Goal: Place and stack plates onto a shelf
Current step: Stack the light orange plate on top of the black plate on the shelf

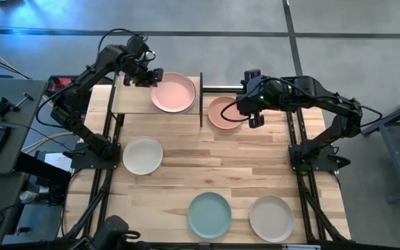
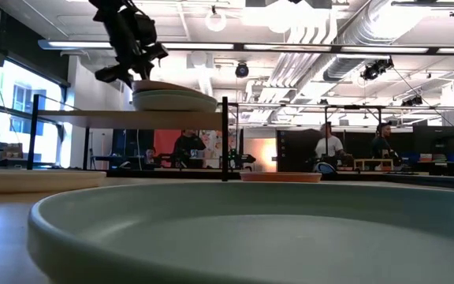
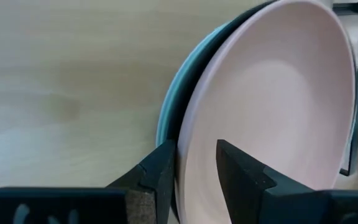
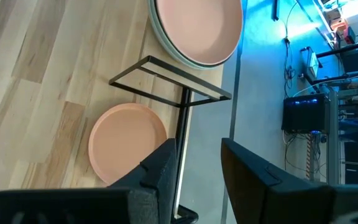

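Flanking shelf: salmon plate (beside black post), white plate.

Bright ceiling lights, soft shadows — nearest plate blurred

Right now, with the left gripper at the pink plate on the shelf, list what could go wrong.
1. The left gripper straddles the rim of the pink plate; pulling back at an angle could drag it off the stack on the shelf.
2. The stack sits near the shelf's end post, so a shove might push plates against it.
3. The right gripper hangs over the salmon plate, close to the shelf frame, and could clip it.
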